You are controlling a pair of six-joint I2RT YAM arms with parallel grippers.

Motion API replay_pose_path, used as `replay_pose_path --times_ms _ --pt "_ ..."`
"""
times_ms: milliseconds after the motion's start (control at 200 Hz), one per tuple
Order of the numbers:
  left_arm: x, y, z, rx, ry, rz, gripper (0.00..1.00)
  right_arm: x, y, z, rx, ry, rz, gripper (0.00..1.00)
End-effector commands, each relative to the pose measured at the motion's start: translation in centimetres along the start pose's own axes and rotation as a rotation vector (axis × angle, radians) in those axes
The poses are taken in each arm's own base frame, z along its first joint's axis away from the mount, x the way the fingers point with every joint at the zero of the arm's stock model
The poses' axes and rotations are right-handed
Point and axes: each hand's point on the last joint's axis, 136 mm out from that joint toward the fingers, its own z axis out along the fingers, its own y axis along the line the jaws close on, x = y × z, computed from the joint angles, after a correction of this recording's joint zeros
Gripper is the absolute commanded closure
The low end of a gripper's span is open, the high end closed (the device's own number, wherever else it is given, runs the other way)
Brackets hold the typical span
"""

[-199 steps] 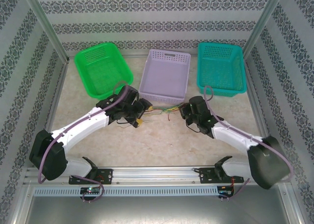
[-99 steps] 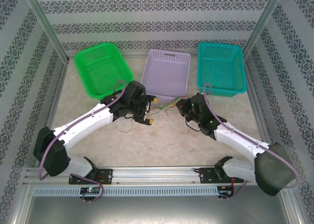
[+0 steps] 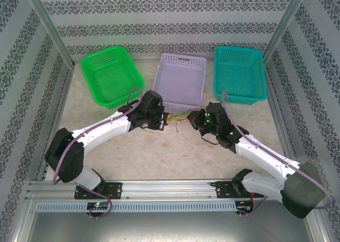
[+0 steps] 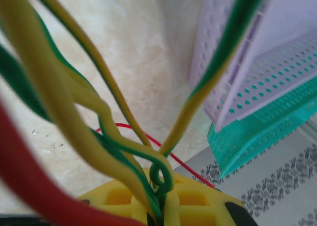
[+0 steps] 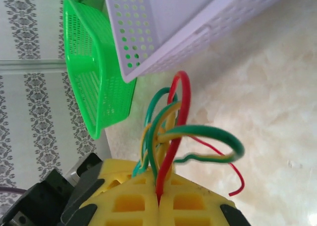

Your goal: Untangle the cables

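The cables are a small bundle of green, yellow and red wires held above the table between my two grippers, just in front of the purple basket. My left gripper is at the bundle's left end. In the left wrist view its yellow pads are shut on green-and-yellow wires that fan upward, with a thick red wire at the lower left. My right gripper is at the right end. In the right wrist view it is shut on red, green and yellow loops.
A green basket stands at the back left and a teal basket at the back right, either side of the purple one. Patterned walls and metal posts ring the table. Bare tabletop lies in front of the grippers.
The left gripper has moved right and toward the purple basket with the wires in it. The gap between the two grippers has narrowed and the bundle has bunched up.
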Motion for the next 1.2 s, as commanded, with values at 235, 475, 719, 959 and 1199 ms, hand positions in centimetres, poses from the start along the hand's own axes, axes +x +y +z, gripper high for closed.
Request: replay_pose_path --times_ms 235,475,719,959,1199 --pt "-1.9 -4.9 -5.8 0.247 -0.251 0.857 1.0 0.9 -5.2 -1.1 0.31 0.14 0.694 1.0" --pt "-2.2 -3.6 -8.5 0.435 -0.355 1.052 1.0 -1.0 -3.5 -1.4 0.266 0.178 0.676 0.9" --pt "-0.5 -5.0 -7.7 0.376 -0.273 1.029 1.0 -0.5 3.7 -5.4 0.223 0.192 -0.054 0.46" --pt "0.8 -6.5 -7.9 0.251 -0.203 1.209 1.0 0.4 7.9 -5.0 0.017 0.152 -1.081 0.49" --pt "1.9 -5.5 -6.4 0.138 -0.008 1.316 1.0 2.1 10.8 -2.6 -0.171 0.125 -1.583 0.52"
